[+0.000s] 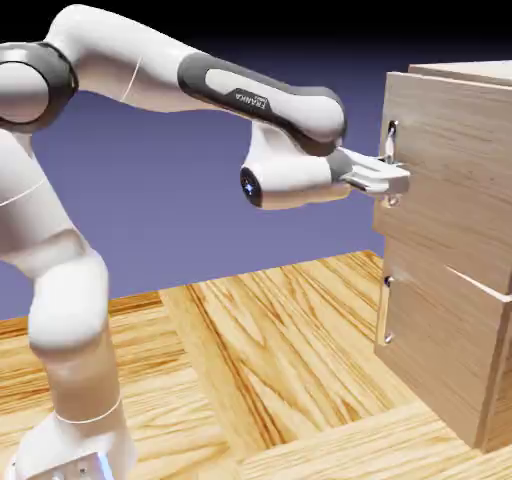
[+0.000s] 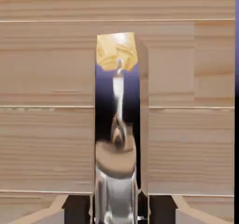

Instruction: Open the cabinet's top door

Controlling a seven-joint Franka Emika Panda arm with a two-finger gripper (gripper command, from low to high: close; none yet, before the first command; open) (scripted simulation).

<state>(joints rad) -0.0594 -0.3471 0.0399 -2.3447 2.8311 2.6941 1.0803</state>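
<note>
While upright, upper handle (image 1: 391, 140) within pincer (image 1: 399, 180).

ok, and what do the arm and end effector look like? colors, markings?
Glossy white arm with rounded links, dark grey joint bands and a dark strip lettered FRANKA. No loose cables show. Small blue-white light on the dark round disc of the wrist; another bluish glow at the base. End effector: two slim whitish fingers, dark blocks by the tips in the hand view.
</note>
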